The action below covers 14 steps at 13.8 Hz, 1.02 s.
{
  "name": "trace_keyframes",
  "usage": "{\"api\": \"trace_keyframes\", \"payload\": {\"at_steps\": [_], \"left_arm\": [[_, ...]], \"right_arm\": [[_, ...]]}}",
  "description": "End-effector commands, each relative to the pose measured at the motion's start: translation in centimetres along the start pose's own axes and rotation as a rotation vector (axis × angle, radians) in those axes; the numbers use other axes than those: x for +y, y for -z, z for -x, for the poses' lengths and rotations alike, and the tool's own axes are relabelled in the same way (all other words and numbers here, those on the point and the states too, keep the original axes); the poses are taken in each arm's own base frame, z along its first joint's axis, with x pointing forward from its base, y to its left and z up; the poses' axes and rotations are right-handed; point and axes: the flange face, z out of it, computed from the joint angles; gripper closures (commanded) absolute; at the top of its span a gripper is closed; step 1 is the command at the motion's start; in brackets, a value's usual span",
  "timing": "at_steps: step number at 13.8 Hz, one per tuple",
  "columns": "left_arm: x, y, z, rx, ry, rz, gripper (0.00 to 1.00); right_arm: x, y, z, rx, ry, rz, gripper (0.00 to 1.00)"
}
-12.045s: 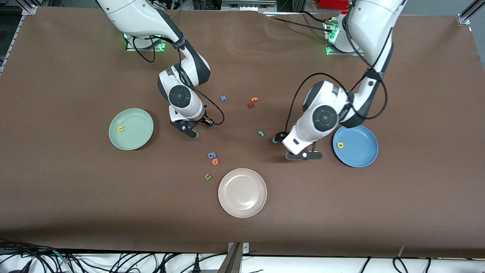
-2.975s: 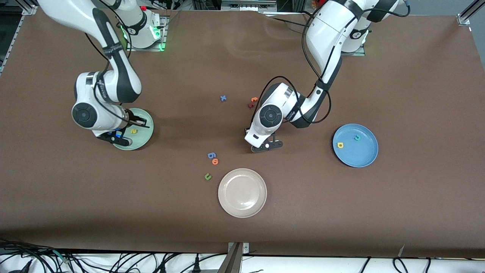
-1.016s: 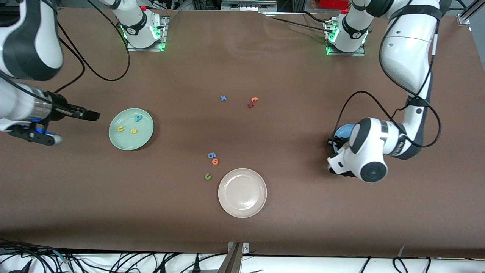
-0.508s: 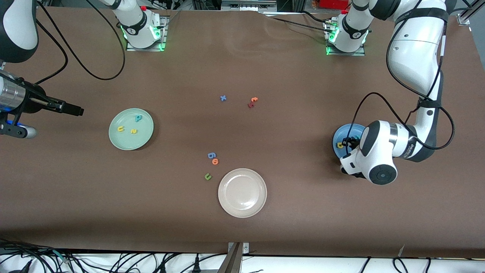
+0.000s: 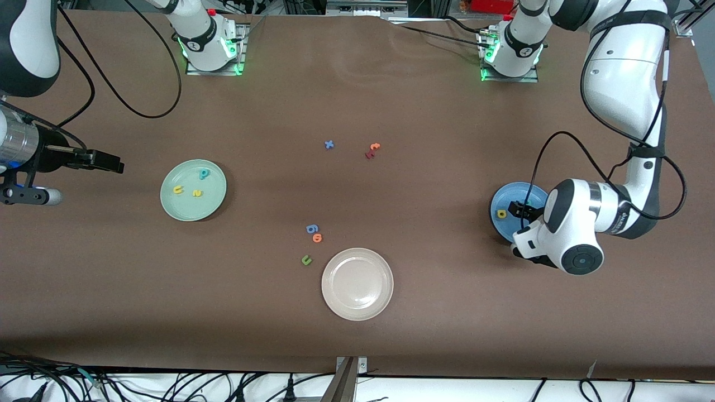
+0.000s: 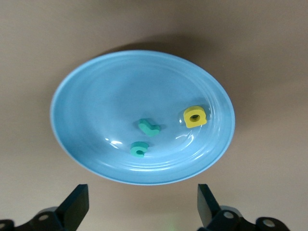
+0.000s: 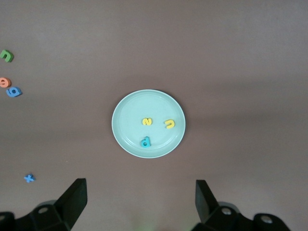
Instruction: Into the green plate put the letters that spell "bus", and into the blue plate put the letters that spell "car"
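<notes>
The green plate (image 5: 215, 192) holds the teal b (image 5: 204, 173), yellow u (image 5: 177, 190) and yellow s (image 5: 196, 194); the right wrist view shows the same plate (image 7: 120, 130) and letters. The blue plate (image 6: 67, 125) holds the teal r (image 6: 149, 127), teal c (image 6: 139, 149) and yellow a (image 6: 195, 116). In the front view the left arm's wrist hides part of that plate (image 5: 500, 201); only the yellow a (image 5: 501, 213) shows there. My left gripper (image 6: 142, 204) hangs open and empty over the plate. My right gripper (image 5: 28, 195) waits open, high up near the right arm's end of the table.
A beige-white plate (image 5: 357, 307) lies nearest the front camera. Beside it lie an olive u (image 5: 306, 259), an orange o (image 5: 317, 238) and a blue 6 (image 5: 311, 228). Toward the bases lie a blue x (image 5: 329, 144) and red and orange t-like pieces (image 5: 372, 149).
My left gripper is open and its hand has slid toward its own end of the table, now hiding part of the blue plate. My right gripper has drawn back from the green plate.
</notes>
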Motion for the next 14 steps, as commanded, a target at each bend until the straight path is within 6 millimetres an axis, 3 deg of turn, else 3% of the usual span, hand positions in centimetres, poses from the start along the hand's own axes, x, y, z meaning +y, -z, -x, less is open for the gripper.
{"api": "trace_keyframes", "payload": {"at_steps": [1,3,6,11,12,14], "left_arm": [[-1.9,5.3,3.8,0.064,0.015,-0.016,0.0],[-4.0,7.9,7.9,0.026,0.046,0.01,0.0],[-4.1,12.1,12.4,0.054,0.077,0.005,0.0],[-5.4,15.5,16.6,0.085,0.109,0.015,0.0],[-5.9,17.0,17.5,0.113,0.125,0.006,0.0],[-5.2,19.0,19.3,0.16,0.135,-0.029,0.0]], "right_arm": [[0.8,0.0,0.9,0.017,0.037,-0.005,0.01],[0.9,-0.1,1.3,0.013,0.036,-0.009,0.01],[0.9,-0.4,1.6,0.007,0.037,-0.008,0.01],[1.6,-0.3,1.6,0.024,0.049,0.023,0.01],[1.5,-0.1,1.8,0.034,0.059,0.04,0.01],[1.8,-0.4,2.1,0.051,0.06,0.047,0.01]]}}
